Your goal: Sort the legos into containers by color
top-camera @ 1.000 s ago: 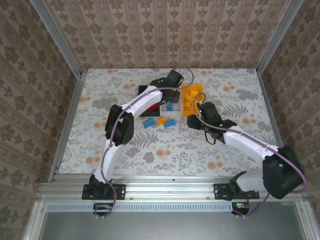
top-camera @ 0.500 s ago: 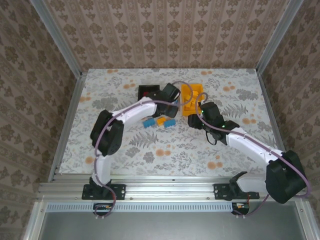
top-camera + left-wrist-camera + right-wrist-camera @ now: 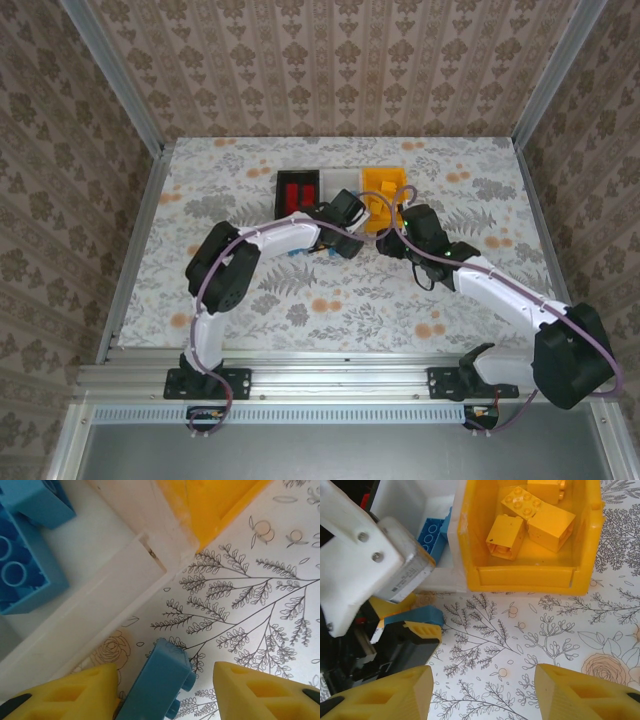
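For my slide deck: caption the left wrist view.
Left claw open astride a blue lego on the floral-print table, just outside the white bin holding other blue legos.

Side by side at the table's (image 3: 200,180) far middle: left bin (image 3: 283,192), middle bin (image 3: 343,180), right bin (image 3: 385,178), bricks (image 3: 530,520) in each. Just before the middle bin's near corner, between the left end effector's (image 3: 162,672) fingers (image 3: 75,690), one brick (image 3: 160,685); perhaps a second brick (image 3: 296,250) left of it, under the arm (image 3: 270,235). Right end effector (image 3: 482,672) before the right bin.
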Motion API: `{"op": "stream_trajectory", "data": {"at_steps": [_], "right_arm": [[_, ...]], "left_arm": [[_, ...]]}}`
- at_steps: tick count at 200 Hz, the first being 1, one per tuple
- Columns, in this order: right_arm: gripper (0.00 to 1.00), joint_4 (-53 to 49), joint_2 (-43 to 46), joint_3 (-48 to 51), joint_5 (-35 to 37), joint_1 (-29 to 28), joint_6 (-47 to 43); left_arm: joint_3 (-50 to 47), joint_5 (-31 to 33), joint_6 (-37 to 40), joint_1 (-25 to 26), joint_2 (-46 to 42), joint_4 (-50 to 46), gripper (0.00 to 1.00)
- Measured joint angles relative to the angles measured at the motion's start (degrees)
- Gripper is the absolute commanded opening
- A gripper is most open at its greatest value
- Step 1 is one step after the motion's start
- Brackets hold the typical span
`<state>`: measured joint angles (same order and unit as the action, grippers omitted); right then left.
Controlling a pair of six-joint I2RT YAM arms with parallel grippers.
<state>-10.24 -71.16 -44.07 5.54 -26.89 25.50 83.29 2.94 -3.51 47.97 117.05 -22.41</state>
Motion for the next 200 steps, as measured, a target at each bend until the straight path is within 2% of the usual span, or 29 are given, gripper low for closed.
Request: {"op": "stream_trajectory", "data": {"at_steps": [75,118,163,200], "right_arm": [[0.57,-0.2,0.3,0.4,0.0,0.0,0.0],[0.57,-0.2,0.3,0.6,0.0,0.0,0.0],[0.57,-0.2,0.3,0.7,0.0,0.0,0.0],[0.57,-0.2,0.4,0.7,0.1,0.0,0.0]], "left_arm": [[-2.6,1.3,0.1,1.5,0.0,1.7,0.51],[-5.1,1.8,-0.4,2.7,-0.1,2.6,0.37],[-6.4,5.2,-0.8,4.4,-1.4,3.1,0.15],[-6.6,7.7,-0.8,5.2,-4.1,2.3,0.14]]}}
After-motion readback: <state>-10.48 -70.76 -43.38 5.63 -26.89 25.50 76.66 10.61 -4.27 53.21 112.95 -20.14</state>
